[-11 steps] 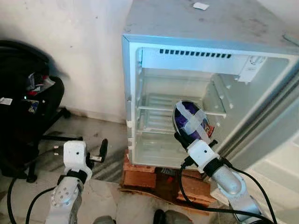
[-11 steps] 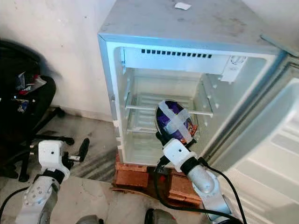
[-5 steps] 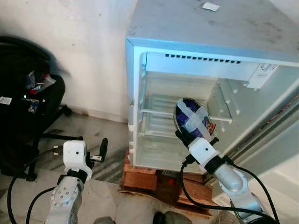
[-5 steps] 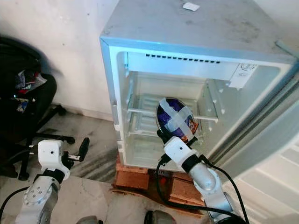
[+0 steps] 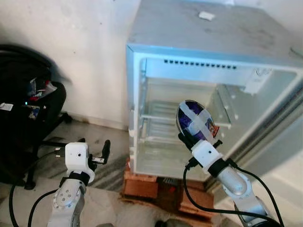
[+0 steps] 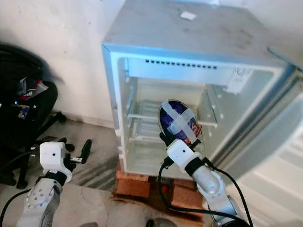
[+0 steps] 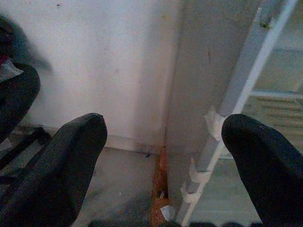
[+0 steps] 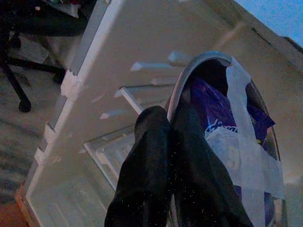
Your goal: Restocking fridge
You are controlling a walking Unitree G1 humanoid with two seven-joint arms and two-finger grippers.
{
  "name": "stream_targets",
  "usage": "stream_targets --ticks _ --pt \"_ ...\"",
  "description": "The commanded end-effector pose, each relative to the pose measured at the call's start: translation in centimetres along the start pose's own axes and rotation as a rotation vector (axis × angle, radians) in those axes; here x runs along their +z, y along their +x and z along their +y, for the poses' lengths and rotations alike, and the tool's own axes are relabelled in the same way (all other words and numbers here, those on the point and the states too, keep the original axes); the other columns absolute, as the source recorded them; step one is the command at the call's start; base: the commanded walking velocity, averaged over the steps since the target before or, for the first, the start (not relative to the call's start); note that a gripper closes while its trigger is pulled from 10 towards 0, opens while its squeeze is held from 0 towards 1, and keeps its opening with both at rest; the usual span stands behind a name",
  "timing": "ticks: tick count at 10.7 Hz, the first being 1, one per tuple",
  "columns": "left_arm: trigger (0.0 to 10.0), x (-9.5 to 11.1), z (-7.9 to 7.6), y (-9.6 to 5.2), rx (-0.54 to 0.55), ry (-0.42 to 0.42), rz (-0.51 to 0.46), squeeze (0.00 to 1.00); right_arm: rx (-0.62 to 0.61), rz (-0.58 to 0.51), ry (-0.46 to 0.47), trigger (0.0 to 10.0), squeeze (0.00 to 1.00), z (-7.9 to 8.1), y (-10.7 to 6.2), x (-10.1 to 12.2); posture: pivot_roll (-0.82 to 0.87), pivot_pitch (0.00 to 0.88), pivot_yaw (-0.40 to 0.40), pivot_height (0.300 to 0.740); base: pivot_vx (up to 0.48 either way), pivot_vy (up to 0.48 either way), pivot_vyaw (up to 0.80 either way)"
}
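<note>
Fingers of the right end effector, long and matte black, are pinched together on the rim of a shallow metal bowl, which it holds upright on edge in front of the open fridge, level with the wire shelf. The bowl is round and glossy, crossed by strips of pale tape over purple wrapped contents (their printing is too blurred to read). A black cable loops from the silver right arm. The left end effector hangs low beside the fridge's left wall with its two rounded black fingers spread wide, nothing between them, facing the pale plaster wall and the fridge's grey side. The fridge is a small white cabinet with a dusty, scuffed top bearing a scrap of white paper; its interior is moulded white plastic with ridged shelf supports and a vent slot row above. It stands on reddish bricks on a grey streaked stone floor. Its door swings open to the right and is cut off by the frame edge. A black wheeled chair, heaped with indistinct items, stands to the left, partly cropped.
</note>
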State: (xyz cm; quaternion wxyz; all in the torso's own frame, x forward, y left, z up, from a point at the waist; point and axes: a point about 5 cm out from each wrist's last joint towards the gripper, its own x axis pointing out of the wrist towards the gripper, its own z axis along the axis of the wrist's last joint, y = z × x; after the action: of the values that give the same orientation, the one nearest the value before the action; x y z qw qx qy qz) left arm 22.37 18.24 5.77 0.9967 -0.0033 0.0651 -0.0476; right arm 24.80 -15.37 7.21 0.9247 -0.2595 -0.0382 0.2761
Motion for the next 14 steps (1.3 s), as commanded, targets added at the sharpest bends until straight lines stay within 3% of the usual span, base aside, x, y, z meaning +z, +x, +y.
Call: stream_targets --ticks 1,7,12,14 --pt "10.0 0.1 0.1 0.2 0.008 0.005 0.0 0.0 -0.003 -0.021 -0.006 10.0 0.0 -0.3 0.2 0.4 0.09 0.065 -0.061 0.74 0.398 0.0 0.0" --pt "10.0 0.3 0.2 0.4 0.002 0.018 -0.005 0.0 0.011 -0.025 -0.016 10.0 0.0 -0.2 0.4 0.5 0.09 0.07 -0.059 0.74 0.37 0.0 0.0" --pt "10.0 -0.1 0.1 0.1 0.011 0.018 0.027 0.0 0.021 0.036 0.0 10.0 0.0 -0.1 0.5 -0.5 0.11 0.087 -0.068 0.74 0.0 0.0 0.0" --pt "10.0 -0.3 -0.2 -0.7 0.015 0.021 0.057 0.0 0.09 0.064 0.011 10.0 0.0 -0.1 1.9 -1.0 0.14 0.112 -0.081 0.74 0.0 0.0 0.0"
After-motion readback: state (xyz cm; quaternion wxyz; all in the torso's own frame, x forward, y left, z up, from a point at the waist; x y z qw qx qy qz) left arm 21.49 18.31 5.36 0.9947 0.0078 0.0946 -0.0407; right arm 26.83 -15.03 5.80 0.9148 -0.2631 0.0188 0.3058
